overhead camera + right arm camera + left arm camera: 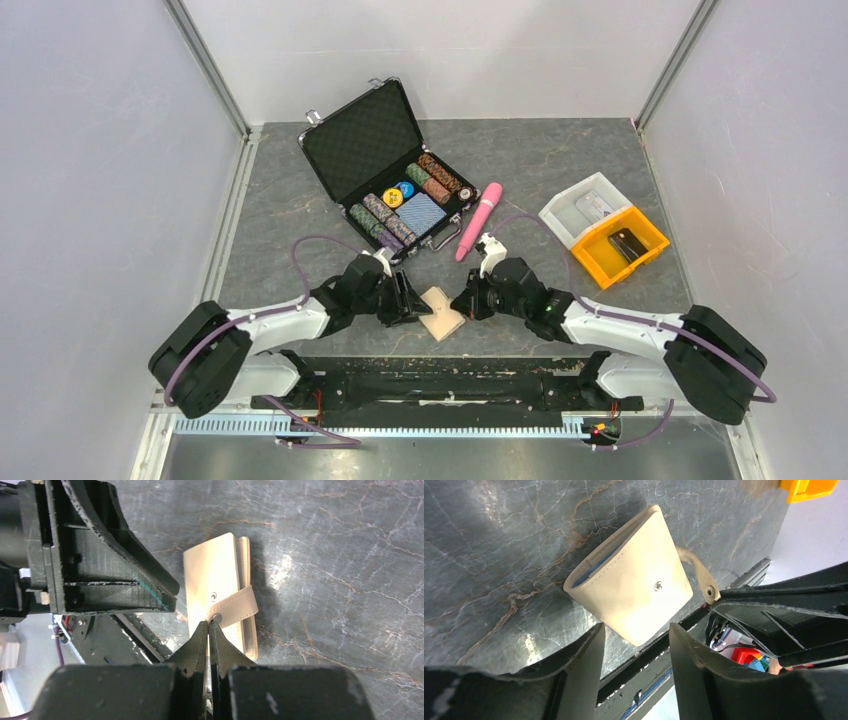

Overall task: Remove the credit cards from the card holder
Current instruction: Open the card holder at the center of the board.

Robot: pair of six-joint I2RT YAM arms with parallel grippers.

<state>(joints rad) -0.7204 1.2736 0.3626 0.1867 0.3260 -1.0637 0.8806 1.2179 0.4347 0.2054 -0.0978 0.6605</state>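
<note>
Grey marbled desk (560,160): tan card holder (442,313) held up by its strap near front edge, between claws. Left claw (636,636) spread wide, nothing gripped, holder just ahead. Right claw (210,625) clenched on holder's snap strap (241,607). Blue edge of credit cards (591,570) seen inside holder mouth.

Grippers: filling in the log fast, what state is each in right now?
Left gripper: open, holding nothing, at the card holder's corner.
Right gripper: shut on the card holder's strap.
</note>
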